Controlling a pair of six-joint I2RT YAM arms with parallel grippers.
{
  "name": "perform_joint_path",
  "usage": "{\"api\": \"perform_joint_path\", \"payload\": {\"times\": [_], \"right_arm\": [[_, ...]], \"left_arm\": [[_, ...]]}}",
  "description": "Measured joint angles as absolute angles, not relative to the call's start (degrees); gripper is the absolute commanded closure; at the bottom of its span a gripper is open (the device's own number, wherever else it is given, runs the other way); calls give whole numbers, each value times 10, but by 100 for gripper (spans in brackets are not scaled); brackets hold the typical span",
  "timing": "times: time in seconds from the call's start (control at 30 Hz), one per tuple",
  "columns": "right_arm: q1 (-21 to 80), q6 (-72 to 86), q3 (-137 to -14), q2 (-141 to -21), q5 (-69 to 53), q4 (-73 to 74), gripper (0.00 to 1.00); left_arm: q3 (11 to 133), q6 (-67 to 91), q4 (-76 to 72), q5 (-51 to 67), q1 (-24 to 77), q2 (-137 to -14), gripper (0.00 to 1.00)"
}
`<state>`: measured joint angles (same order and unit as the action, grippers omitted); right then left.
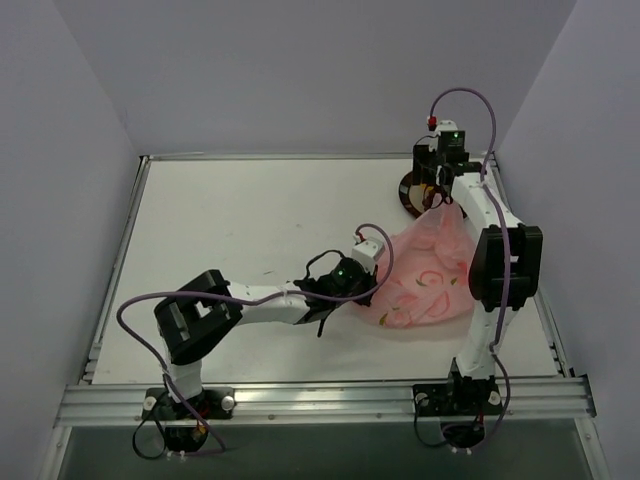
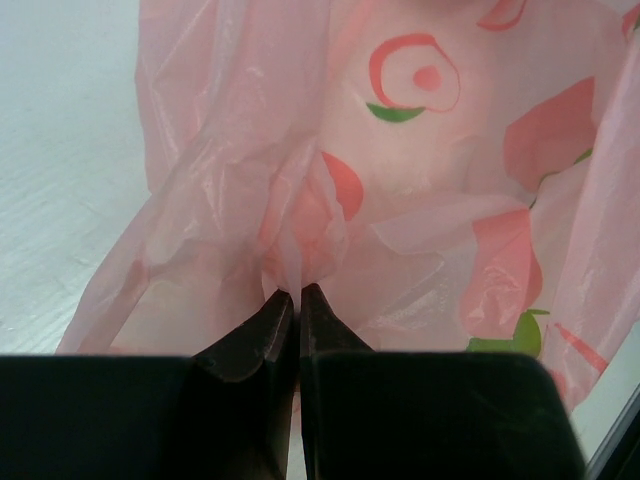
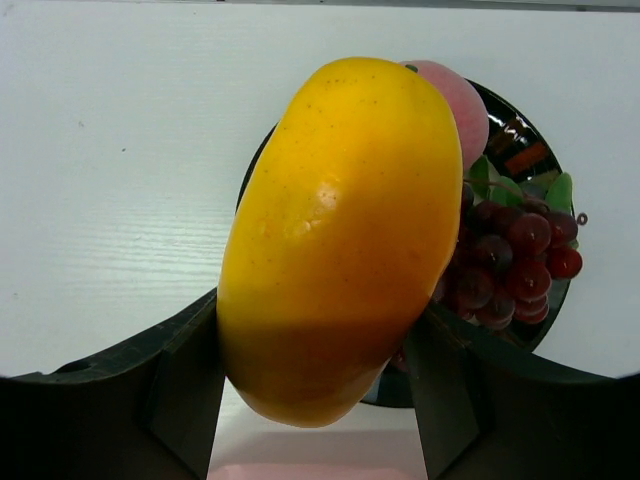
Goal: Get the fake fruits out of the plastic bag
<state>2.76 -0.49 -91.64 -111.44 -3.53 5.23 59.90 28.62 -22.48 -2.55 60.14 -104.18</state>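
Item 1, bag [image 1: 430,275]: thin pink film printed with pink fruit shapes and green leaves; it is lying crumpled on the worktop [image 1: 230,220] at about 4 o'clock in the top view; its far end is reaching up to the plate [image 1: 409,196]; whether any fruit is lying inside it cannot be told.

Item 2, left end effector [image 2: 297,293]: it is pinching a gathered fold of the bag at the bag's 9 o'clock edge, with the jaws closed to a narrow slit; the film is bunching up just beyond the fingertips; the arm is stretching low across the worktop from 7 o'clock.

Item 3, right end effector [image 3: 315,308]: it is holding the mango [image 3: 340,220], one finger on each flank, the jaws standing fairly wide around it; it is hovering over the plate at 1 o'clock in the top view.

Item 4, mango: glossy, yellow shading to orange; it is fully out of the bag; in the wrist view it is covering much of the plate; whether it is touching the plate cannot be told.

Item 5, plate: round and dark; it is sitting near the far right corner, at the bag's 12 o'clock.

Item 6, peach [image 3: 462,105]: pink; it is resting on the plate at 12 o'clock, partly hidden behind the mango.

Item 7, grapes [image 3: 515,265]: dark red cluster with green leaves; it is lying on the plate at 4 o'clock, close to the peach.
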Motion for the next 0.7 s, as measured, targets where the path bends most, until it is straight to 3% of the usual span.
{"api": "perform_joint_path", "payload": {"times": [0.43, 0.53, 0.7], "right_arm": [[31, -62, -971, -1230, -31, 90, 68], [34, -63, -972, -1232, -23, 91, 61], [52, -63, -984, -1235, 7, 93, 42]], "left_arm": [[606, 257, -241, 9, 609, -1077, 98], [602, 255, -247, 11, 609, -1076, 98], [585, 255, -260, 13, 609, -1071, 98]]}}
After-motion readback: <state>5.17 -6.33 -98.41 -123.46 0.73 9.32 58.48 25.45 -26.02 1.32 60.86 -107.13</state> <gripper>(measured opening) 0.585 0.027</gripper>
